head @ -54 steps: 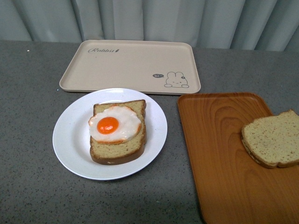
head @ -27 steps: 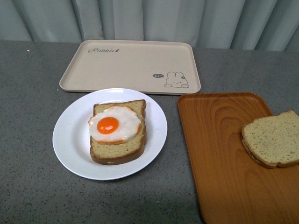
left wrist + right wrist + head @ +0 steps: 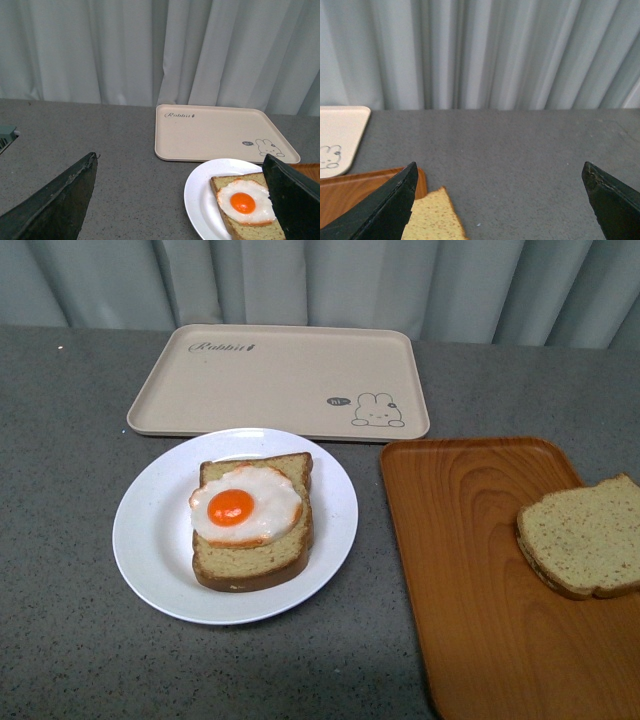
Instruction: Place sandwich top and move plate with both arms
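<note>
Sandwich top [image 3: 583, 537] lies flat on the orange tray [image 3: 470, 570]. The front view's frame cuts off its outer edge, and the right wrist view shows only one corner. That corner points away from the robot, and the long axis seems to run crosswise. The slice sits just ahead of the right gripper [image 3: 500, 165], beside one finger, jaws spread wide and empty. The left gripper [image 3: 180, 157], likewise spread, has the plate [image 3: 150, 540] just ahead.

Only the pincers show of the robot. The left pincer [image 3: 180, 156] has two matt black, wedge-shaped fingers [image 3: 55, 205] with rough, slightly ragged edges. The right pincer [image 3: 500, 165] has the same black tapering fingers [image 3: 612, 200], faintly grey along the rims.
</note>
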Tool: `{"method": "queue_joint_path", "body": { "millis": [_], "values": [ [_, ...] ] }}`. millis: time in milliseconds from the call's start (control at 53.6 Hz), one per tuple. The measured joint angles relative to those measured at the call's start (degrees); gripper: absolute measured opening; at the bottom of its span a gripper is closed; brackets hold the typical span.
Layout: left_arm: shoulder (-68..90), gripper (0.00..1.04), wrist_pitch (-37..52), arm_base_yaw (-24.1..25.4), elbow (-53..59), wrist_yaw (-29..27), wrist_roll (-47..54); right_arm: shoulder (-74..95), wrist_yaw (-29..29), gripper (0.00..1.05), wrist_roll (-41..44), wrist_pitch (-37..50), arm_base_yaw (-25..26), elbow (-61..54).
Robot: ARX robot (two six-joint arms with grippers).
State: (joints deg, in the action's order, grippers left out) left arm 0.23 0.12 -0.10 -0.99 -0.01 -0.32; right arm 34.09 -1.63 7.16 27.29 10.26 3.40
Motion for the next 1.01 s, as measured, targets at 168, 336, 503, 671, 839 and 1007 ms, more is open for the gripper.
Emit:
{"method": "queue_joint_path", "body": {
  "millis": [168, 336, 503, 671, 839, 1007],
  "values": [
    [0.0, 0.98, 0.0, 0.0, 0.0, 0.0, 0.0, 21.0, 11.1, 0.96, 0.3, 5.1, 7.5, 6.3],
    [0.0, 0.98, 0.0, 0.0, 0.0, 0.0, 0.0, 37.4, 19.1, 0.96, -1.4, -0.3, 12.3, 15.3],
    [0.0, 0.98, 0.0, 0.0, 0.0, 0.0, 0.0, 49.5, 20.9, 0.96, -2.6, -6.2, 12.3, 24.2],
    [0.0, 0.98, 0.0, 0.0, 0.0, 0.0, 0.0, 63.9, 25.1, 0.96, -3.3, -14.3, 12.6, 33.3],
    [0.0, 0.98, 0.0, 0.0, 0.0, 0.0, 0.0, 72.6, 27.1, 0.96, -4.2, -18.2, 13.4, 38.4],
    [0.0, 0.98, 0.0, 0.0, 0.0, 0.0, 0.0, 78.0, 31.1, 0.96, -6.3, -19.8, 14.0, 41.9]
  ]
}}
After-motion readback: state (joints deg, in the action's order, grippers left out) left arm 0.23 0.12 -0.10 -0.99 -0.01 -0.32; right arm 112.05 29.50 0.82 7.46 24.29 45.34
